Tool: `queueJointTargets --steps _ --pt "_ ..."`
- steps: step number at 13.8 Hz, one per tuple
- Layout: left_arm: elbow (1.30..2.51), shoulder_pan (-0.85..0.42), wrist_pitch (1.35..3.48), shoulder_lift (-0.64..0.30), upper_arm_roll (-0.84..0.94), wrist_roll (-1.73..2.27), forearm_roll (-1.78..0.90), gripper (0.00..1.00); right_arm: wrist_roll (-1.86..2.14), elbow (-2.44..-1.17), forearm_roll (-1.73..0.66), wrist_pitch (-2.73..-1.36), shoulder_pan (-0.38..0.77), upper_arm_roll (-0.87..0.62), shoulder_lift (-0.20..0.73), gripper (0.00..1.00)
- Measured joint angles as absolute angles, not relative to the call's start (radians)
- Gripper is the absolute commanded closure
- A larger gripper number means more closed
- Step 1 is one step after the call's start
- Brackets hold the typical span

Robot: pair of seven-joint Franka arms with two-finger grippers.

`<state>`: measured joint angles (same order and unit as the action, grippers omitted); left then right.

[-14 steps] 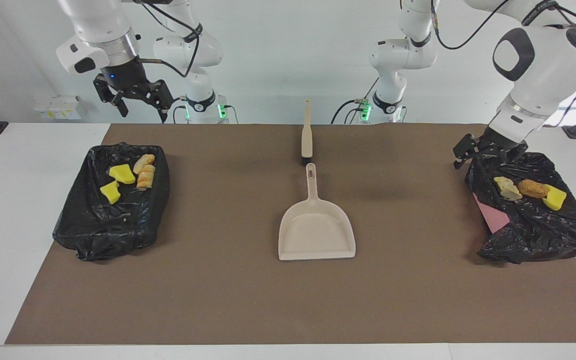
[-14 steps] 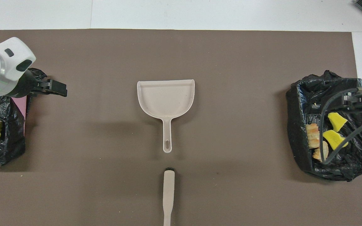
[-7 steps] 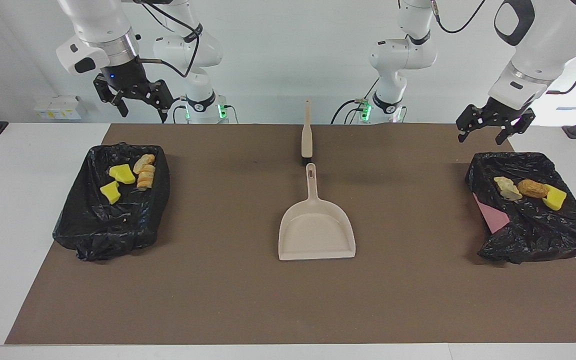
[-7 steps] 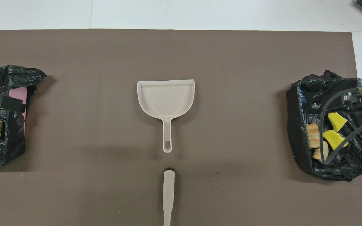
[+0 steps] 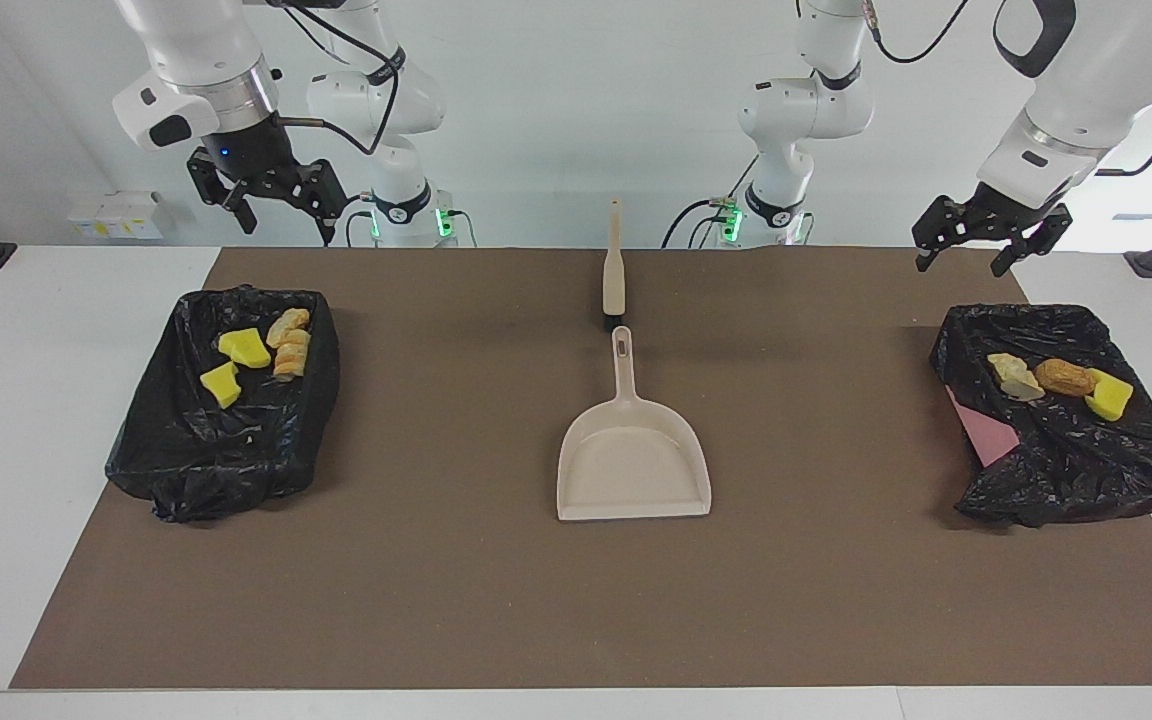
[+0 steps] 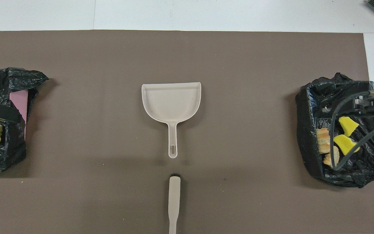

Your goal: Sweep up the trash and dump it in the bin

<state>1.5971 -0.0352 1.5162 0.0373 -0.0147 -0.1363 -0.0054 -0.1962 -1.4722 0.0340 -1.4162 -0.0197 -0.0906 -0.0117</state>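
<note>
Trash lies in two black-bagged bins. The bin (image 5: pixel 216 460) at the right arm's end holds two yellow sponge pieces (image 5: pixel 244 348) and croissant lumps (image 5: pixel 289 345). The bin (image 5: pixel 1076 470) at the left arm's end holds a pale lump (image 5: pixel 1014 375), a brown lump (image 5: pixel 1066 377) and a yellow sponge (image 5: pixel 1109 397). A beige dustpan (image 5: pixel 633 460) lies mid-mat, and the brush (image 5: pixel 614 275) lies just past its handle, nearer the robots. My left gripper (image 5: pixel 959 262) hangs open and holds nothing above its bin. My right gripper (image 5: pixel 286 225) waits open over the other bin (image 6: pixel 307 130).
A brown mat (image 5: pixel 576 600) covers most of the white table. A pink patch (image 5: pixel 981 435) shows where the bag leaves the bin wall bare at the left arm's end. A cable (image 6: pixel 336 130) from the right arm loops over its bin in the overhead view.
My left gripper has risen a little higher above the bin at its end. The right arm, dustpan and brush have not moved.
</note>
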Motion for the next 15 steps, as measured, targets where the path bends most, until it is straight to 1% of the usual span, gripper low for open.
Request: queueJointTargets --steps 4,15 --pt "1.546 -0.035 1.479 0.022 -0.016 -0.136 -0.008 0.0 -0.196 -1.472 0.034 -1.416 -0.02 -0.091 -0.012 0.0" --pt "1.537 -0.035 1.477 0.016 -0.015 -0.136 -0.008 0.0 -0.196 -1.472 0.034 -1.416 -0.02 -0.091 -0.012 0.0"
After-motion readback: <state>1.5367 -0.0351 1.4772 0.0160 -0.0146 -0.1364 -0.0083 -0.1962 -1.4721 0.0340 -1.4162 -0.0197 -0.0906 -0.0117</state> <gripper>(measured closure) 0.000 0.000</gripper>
